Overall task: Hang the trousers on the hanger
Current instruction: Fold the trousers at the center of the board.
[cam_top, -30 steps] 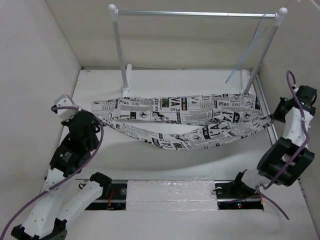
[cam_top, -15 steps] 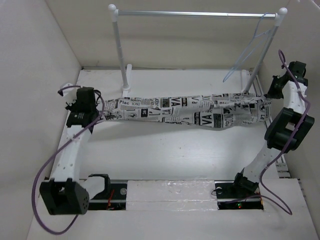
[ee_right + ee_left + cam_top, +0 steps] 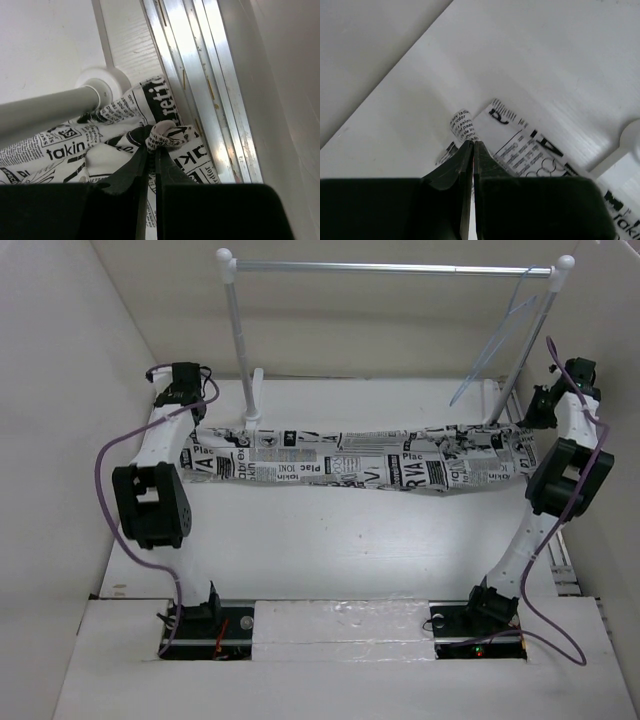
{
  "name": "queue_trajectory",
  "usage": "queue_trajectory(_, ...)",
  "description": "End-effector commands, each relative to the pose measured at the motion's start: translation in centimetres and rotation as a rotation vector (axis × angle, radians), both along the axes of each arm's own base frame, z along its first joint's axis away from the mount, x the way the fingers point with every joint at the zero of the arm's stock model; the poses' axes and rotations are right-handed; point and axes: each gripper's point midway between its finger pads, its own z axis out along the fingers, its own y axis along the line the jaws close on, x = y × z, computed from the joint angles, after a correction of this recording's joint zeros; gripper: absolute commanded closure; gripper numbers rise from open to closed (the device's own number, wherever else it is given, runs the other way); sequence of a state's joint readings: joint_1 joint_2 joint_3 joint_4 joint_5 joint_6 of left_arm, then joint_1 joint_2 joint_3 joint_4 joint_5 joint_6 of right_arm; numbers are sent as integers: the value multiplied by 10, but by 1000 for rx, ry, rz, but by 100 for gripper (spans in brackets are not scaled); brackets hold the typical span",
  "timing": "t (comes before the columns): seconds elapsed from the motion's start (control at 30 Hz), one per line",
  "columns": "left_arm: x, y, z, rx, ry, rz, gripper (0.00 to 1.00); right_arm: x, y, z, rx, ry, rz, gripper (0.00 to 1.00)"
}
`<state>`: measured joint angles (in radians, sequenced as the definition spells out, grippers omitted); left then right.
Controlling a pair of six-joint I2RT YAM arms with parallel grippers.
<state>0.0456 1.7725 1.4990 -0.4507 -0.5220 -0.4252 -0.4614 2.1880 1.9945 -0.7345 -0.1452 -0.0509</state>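
Clothes rack (image 3: 390, 268): one, with a silver horizontal rail on two white posts, standing at the far side of the table (image 3: 350, 550). The left post (image 3: 238, 340) and right post (image 3: 530, 340) each end in a white cap. A round base (image 3: 102, 82) sits where a post meets the surface.
Table: white, with a faint grain.
Wall panels (image 3: 80, 390): plain white, on the left, back and right.
Metal track (image 3: 562, 560): silver, grooved, along the table's right edge.
Padded strip (image 3: 345, 625): white, dimpled, at the centre of the near edge.

Top view bright and even; soft shadow under the trousers (image 3: 350, 465) on the tabletop (image 3: 350, 540). Both wrist views: jaws dark, blurred up close. Glare on metal rails (image 3: 200, 75).
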Motion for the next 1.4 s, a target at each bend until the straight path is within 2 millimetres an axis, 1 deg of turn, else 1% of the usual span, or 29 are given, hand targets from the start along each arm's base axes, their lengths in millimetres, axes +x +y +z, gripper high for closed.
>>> queue_trajectory(0.0, 23, 14, 15, 36, 14, 7, 100, 32, -10, 40, -78, -130, -4, 98)
queue_trajectory(0.03, 31, 13, -6, 26, 61, 8, 100, 36, -6, 39, -82, -128, 5, 96)
queue_trajectory(0.07, 41, 14, 2, 29, 41, 11, 100, 38, -7, 36, -81, -124, 7, 93)
queue_trajectory(0.13, 49, 16, -19, 32, 87, 8, 100, 40, -6, 35, -74, -127, 11, 92)
queue_trajectory(0.17, 56, 21, -11, 35, 68, 19, 98, 43, -2, 37, -75, -135, 22, 87)
queue_trajectory(0.2, 60, 22, -22, 36, 91, 23, 90, 44, -2, 38, -78, -141, 22, 83)
queue_trajectory(0.23, 65, 19, -20, 18, 95, 6, 45, 43, -2, 44, -83, -149, 25, 59)
queue_trajectory(0.27, 61, 18, -23, 12, 105, 6, 28, 42, 1, 46, -80, -151, 34, 45)
queue_trajectory(0.33, 57, 17, -12, 11, 79, 6, 21, 40, 2, 54, -88, -161, 47, 40)
queue_trajectory(0.37, 50, 17, -17, 13, 84, 9, 21, 37, -2, 58, -90, -171, 46, 34)
queue_trajectory(0.4, 42, 21, 1, 14, 44, 22, 20, 35, 0, 60, -89, -176, 55, 33)
queue_trajectory(0.47, 34, 15, 3, -52, -7, 14, 22, 22, 2, 73, -94, -191, 62, 32)
queue_trajectory(0.5, 13, 11, 0, -93, -8, 9, 24, 18, 9, 75, -82, -205, 78, 32)
queue_trajectory(0.53, 2, 13, -6, -131, -17, 21, 26, 10, 14, 99, -97, -258, 75, 32)
queue_trajectory(0.57, 1, 4, -8, -206, -70, 7, 30, 0, 20, 79, -80, -244, 68, 35)
queue_trajectory(0.6, -26, -1, -24, -253, -55, 12, 31, -7, 28, 78, -62, -263, 72, 40)
queue_trajectory(0.63, -35, 1, -32, -300, -70, 21, 32, -14, 35, 79, -44, -295, 67, 47)
queue_trajectory(0.67, -36, -4, -35, -340, -107, 7, 32, -33, 45, 72, -38, -313, 58, 90)
queue_trajectory(0.7, -52, -22, -50, -418, -92, -20, 31, -43, 50, 68, -39, -323, 54, 100)
queue_trajectory(0.73, -57, -23, -56, -443, -93, -17, 30, -49, 65, 64, 11, -349, 34, 100)
queue_trajectory(0.77, -58, -27, -61, -464, -90, -23, 29, -65, 77, 51, 30, -375, 33, 100)
queue_trajectory(0.83, -63, -30, -75, -486, -64, -9, 26, -78, 97, 34, 118, -396, 6, 100)
queue_trajectory(0.87, -61, -34, -80, -509, -58, -16, 25, -81, 100, 30, 130, -419, -7, 90)
queue_trajectory(0.9, -59, -35, -88, -522, -39, -9, 25, -96, 112, 4, 183, -370, -14, 79)
queue_trajectory(0.97, -55, -35, -93, -536, -34, 13, 25, -100, 128, -9, 249, -356, 4, 54)
queue_trajectory(1.07, -50, -35, -103, -551, -27, 34, 25, -108, 136, -31, 290, -319, 14, 33)
queue_trajectory(1.27, -46, -29, -124, -559, -7, 111, 25, -107, 140, -71, 350, -249, -3, 30)
queue_trajectory(1.33, -49, -29, -133, -559, 10, 124, 29, -103, 135, -76, 338, -250, -22, 32)
queue_trajectory(1.37, -49, -28, -135, -558, 13, 129, 32, -98, 131, -73, 331, -257, -29, 42)
